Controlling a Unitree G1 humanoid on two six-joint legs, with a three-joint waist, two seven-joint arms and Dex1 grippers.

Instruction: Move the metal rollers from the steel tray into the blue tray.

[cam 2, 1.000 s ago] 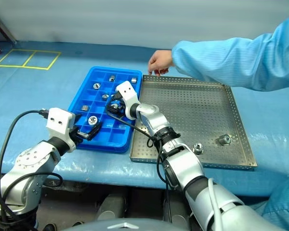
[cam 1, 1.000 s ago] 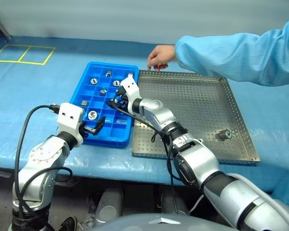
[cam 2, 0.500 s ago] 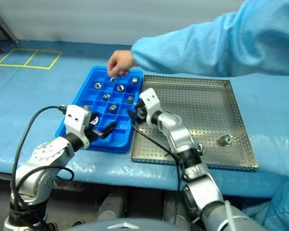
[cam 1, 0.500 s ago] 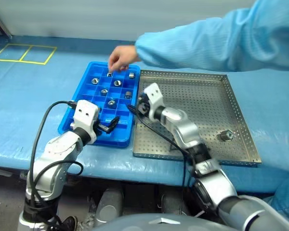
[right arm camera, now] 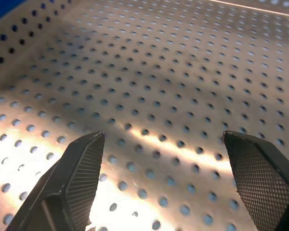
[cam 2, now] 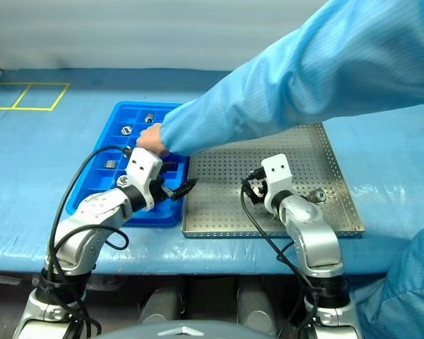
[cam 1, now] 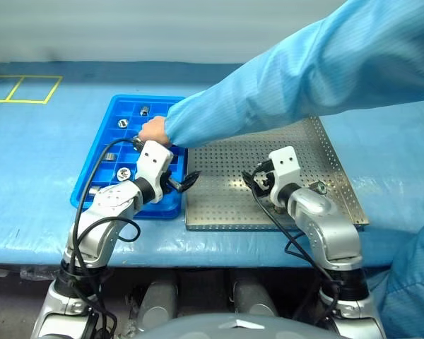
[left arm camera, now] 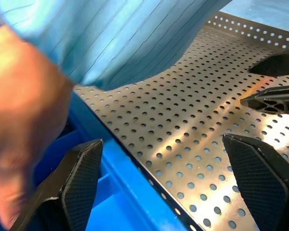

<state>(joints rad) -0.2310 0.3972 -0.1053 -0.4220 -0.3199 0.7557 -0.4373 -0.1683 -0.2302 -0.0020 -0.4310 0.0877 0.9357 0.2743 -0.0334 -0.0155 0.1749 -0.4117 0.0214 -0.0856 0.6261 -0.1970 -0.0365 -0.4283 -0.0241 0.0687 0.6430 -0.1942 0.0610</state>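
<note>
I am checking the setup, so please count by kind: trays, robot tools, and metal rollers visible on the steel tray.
Trays: 2, the blue tray and the steel tray
Tools: 2, the left tool and the right tool, both open
Visible metal rollers on the steel tray: 2
Total: 6

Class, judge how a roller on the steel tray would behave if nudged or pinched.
The roller looks like a small cylinder, so it probably rolls on the flat steel tray. Its shiny metal looks smooth, likely slippery and heavy for its size.
</note>
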